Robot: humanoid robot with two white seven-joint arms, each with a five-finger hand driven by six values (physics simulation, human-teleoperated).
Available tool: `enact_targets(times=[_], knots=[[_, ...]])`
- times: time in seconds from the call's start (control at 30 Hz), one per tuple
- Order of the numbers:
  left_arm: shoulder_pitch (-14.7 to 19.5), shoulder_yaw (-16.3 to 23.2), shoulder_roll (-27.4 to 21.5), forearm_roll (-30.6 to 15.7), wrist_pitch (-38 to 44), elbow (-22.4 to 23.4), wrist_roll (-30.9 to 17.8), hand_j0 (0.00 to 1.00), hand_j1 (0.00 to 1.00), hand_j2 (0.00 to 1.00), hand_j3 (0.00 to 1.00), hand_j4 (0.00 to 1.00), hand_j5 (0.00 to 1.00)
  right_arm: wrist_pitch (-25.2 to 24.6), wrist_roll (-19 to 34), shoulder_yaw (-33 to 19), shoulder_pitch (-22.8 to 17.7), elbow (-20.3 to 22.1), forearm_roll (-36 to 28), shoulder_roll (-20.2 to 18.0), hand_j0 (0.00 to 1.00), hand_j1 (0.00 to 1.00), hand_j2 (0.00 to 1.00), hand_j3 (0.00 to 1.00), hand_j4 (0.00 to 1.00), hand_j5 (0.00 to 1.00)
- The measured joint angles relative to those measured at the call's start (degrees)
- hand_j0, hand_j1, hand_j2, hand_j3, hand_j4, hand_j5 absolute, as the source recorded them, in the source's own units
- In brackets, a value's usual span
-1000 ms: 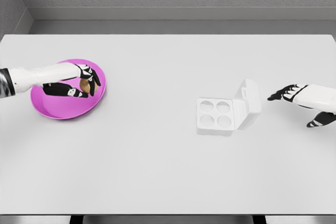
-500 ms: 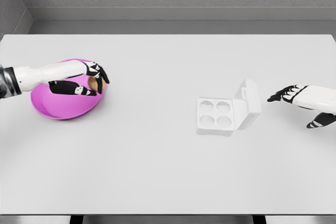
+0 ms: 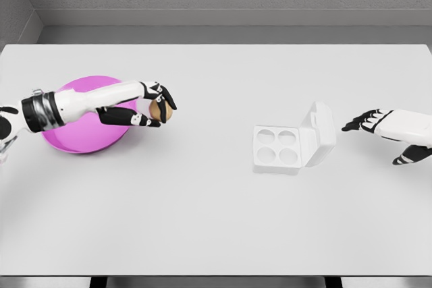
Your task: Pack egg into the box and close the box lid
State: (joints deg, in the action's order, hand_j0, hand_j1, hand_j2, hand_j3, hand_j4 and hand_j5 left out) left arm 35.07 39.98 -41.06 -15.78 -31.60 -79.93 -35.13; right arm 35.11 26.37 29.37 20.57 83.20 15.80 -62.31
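At far left a pink plate [image 3: 74, 141] sits on the table [image 3: 202, 220]. Just past its right rim the left hand [image 3: 152, 104] has thumb and fingers curled around the egg [image 3: 160, 112], held above the table. The egg looks light, smooth and breakable, so a gentle cupping hold across its middle suits it. Well to the right, the box [image 3: 277, 148] shows 4 empty cups, its lid [image 3: 318, 133] tilted up. The right hand [image 3: 378, 126] waits near the lid, fingers loosely spread, holding nothing.

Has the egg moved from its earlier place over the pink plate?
Yes. The egg, held in the left robot hand, has gone right, past the pink plate's rim, toward the open box.
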Motion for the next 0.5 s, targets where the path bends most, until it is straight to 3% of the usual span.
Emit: enact_targets(times=[0.5], knots=[[-0.26, 0.2, 6.36, -1.47, 0.39, -0.02, 0.03, 0.36, 0.36, 0.36, 0.36, 0.36, 0.36, 0.0, 0.05, -0.06, -0.09, 0.02, 0.0, -0.43, 1.0, 1.0, 1.0, 1.0, 1.0, 1.0]])
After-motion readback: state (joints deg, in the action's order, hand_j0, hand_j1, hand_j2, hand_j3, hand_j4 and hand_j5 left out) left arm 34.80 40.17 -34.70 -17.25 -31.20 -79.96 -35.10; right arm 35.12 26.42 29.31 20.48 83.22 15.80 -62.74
